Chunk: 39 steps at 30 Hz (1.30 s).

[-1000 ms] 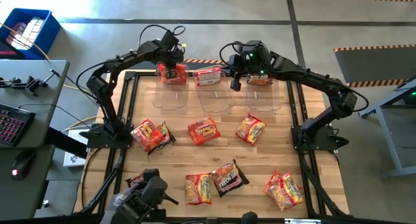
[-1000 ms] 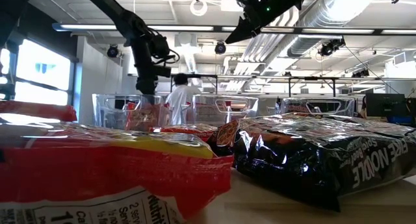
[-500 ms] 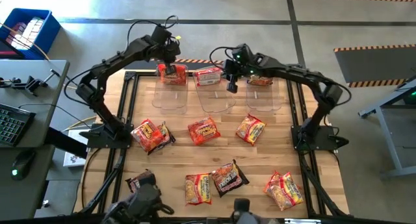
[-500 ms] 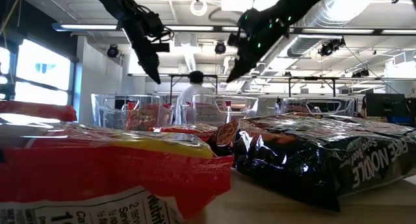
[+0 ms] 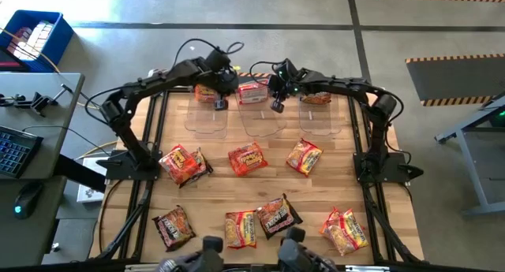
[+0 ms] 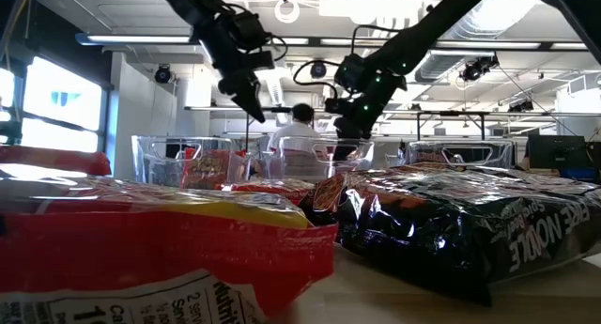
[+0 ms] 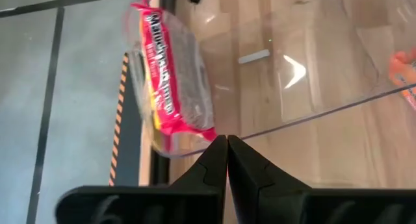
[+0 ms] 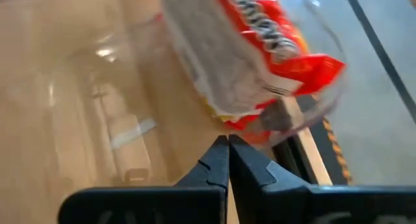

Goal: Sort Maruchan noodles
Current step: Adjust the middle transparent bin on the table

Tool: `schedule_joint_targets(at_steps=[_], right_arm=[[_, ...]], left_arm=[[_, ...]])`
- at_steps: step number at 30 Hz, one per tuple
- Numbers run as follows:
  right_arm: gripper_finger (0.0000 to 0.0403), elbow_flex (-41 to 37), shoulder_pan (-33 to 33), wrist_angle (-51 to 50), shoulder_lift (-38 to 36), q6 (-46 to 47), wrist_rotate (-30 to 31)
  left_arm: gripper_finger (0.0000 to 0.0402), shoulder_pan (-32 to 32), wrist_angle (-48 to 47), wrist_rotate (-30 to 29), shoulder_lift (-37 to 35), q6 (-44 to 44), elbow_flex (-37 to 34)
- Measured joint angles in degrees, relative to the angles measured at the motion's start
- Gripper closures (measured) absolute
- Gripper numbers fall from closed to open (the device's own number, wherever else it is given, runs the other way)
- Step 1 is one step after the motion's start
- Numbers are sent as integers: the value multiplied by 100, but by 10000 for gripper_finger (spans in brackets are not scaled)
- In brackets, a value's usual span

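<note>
Three bins point(image 5: 207, 120) each hold one packet point(image 5: 253, 91); eight loose packets on table point(image 5: 316, 197). Left gripper point(image 5: 220, 103), right gripper point(image 5: 277, 105): both closed, empty, above bins.

Bright overhead light; glare on bins; wrist views motion-blurred.

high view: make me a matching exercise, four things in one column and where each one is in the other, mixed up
Things:
1. left gripper
2. right gripper
3. red-and-white packet
4. leftmost dark packet

Places:
a. lying inside the middle bin
b. shut, over the left bin
c. on the bare table, at the edge far from the bins
d. shut, over the middle bin

Pairs: 1-b, 2-d, 3-a, 4-c
</note>
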Motion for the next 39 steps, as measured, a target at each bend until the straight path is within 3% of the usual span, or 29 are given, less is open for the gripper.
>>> schedule_joint_targets(at_steps=[10, 21, 29, 33, 39], right_arm=[[402, 17, -177, -296, -37, 1309, 275], [402, -2, -186, -38, -547, 879, 309], [402, 4, -193, -1438, -1267, 102, 263], [402, 4, -197, -2242, -1245, 159, 249], [402, 2, -86, -2361, -1034, 407, 220]], left_arm=[[399, -174, 102, -255, 301, -214, 0], [399, -374, 325, -405, 850, -202, 0], [399, -356, 727, -623, 1098, -190, 0], [399, -264, 958, -734, 1147, -208, 0], [399, -83, 1361, -753, 1173, -400, 2]])
